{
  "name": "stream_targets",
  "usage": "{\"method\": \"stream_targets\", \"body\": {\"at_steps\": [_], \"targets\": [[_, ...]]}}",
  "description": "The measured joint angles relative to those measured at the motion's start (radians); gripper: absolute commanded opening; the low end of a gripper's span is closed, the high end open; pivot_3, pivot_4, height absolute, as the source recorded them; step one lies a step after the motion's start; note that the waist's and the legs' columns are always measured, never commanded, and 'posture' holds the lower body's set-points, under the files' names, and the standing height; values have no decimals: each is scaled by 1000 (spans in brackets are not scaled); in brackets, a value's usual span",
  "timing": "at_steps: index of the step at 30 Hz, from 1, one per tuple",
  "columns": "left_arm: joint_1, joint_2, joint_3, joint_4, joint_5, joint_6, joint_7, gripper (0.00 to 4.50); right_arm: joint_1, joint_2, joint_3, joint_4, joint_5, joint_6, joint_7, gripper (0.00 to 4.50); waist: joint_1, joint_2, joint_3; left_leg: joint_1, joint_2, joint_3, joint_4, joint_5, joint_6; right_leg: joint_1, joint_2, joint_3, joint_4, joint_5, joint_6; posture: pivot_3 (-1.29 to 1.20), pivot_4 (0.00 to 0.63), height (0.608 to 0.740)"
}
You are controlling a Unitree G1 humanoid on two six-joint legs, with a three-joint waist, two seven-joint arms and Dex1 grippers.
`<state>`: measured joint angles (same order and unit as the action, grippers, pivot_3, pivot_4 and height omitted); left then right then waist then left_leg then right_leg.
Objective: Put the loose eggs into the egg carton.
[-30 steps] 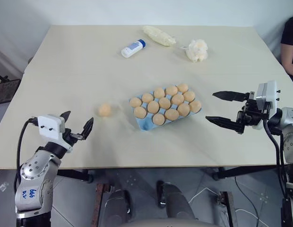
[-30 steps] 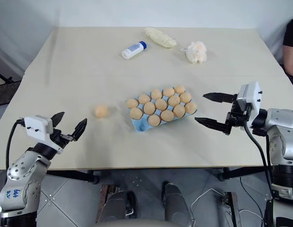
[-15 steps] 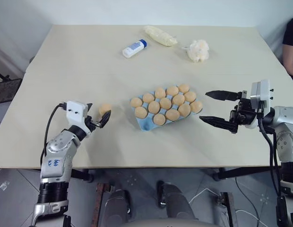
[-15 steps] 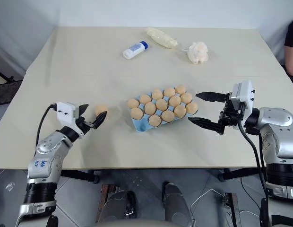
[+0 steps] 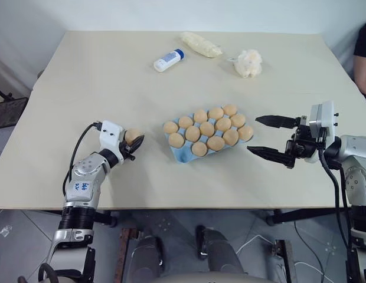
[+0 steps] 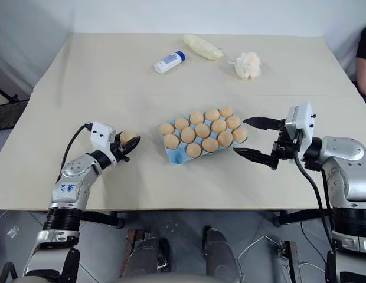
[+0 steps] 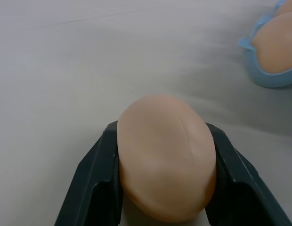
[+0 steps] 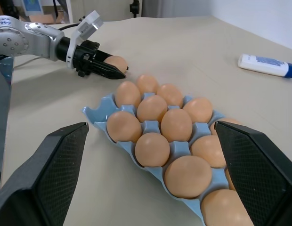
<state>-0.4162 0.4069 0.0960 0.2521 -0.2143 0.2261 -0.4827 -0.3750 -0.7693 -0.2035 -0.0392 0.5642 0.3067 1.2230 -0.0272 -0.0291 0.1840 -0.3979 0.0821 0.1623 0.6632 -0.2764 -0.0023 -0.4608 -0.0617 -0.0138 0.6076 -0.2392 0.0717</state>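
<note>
Hidden under the eggs: most of the light blue egg carton (image 5: 180,152), with only its near edge and corner showing; whether any cup is free cannot be told from above. Cut off at the picture's right border: a person's dark sleeve (image 5: 364,41). Hard to make out: the pale wrapped bundle (image 5: 199,43) and the white fluffy puff (image 5: 247,62), both far behind the carton near the back of the surface (image 5: 82,88), beside a white bottle with blue cap (image 5: 167,60). Left of the carton, well apart from it: the left claw (image 5: 134,145), clenched on the one loose egg (image 7: 166,174), a black finger pressed on each side of it, low over the surface; whether the egg touches the surface cannot be told. Right of the carton, just beside its right end and not touching: the right claw (image 5: 267,137), spread wide and holding nothing, fingers pointing toward the carton. In the carton: rows of tan-orange eggs (image 8: 151,108), sitting upright in the cups.
</note>
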Motion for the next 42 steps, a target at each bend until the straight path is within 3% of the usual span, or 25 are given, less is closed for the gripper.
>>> {"method": "stream_targets", "body": {"at_steps": [4,10,21,39,40,42], "targets": [[-58,8,4,-7,-31,-19,-80,1657,23,-3,-5,-14,3,0,-11,4500,0,0,0,-1,0,2,0,0,0,0,0,-2,0,0,0,0,150,740],[-178,8,6,-21,-146,-141,-336,1657,52,-2,-13,-44,24,-4,-21,4500,0,0,0,-3,0,3,1,0,0,0,0,-3,-1,0,0,0,150,740],[-270,-1,-97,55,-189,-107,-664,1657,173,-1,-35,-74,62,-61,92,4500,1,0,0,-3,-1,3,4,1,1,1,0,-2,0,1,1,0,150,740],[-278,-39,-219,110,-100,-55,-692,1657,226,39,-35,41,13,-138,62,4500,0,0,0,-4,-1,0,5,2,1,1,1,-3,2,1,1,0,150,740],[-278,-40,-225,114,-95,-55,-692,2351,225,39,-35,60,8,-148,65,4500,0,0,0,-4,-1,0,5,2,1,1,1,-3,2,0,1,0,150,740],[-278,-40,-231,117,-90,-56,-692,2956,223,40,-35,82,4,-156,70,4500,-1,0,0,-4,-1,0,5,2,1,0,1,-3,3,0,1,0,150,740]]}}
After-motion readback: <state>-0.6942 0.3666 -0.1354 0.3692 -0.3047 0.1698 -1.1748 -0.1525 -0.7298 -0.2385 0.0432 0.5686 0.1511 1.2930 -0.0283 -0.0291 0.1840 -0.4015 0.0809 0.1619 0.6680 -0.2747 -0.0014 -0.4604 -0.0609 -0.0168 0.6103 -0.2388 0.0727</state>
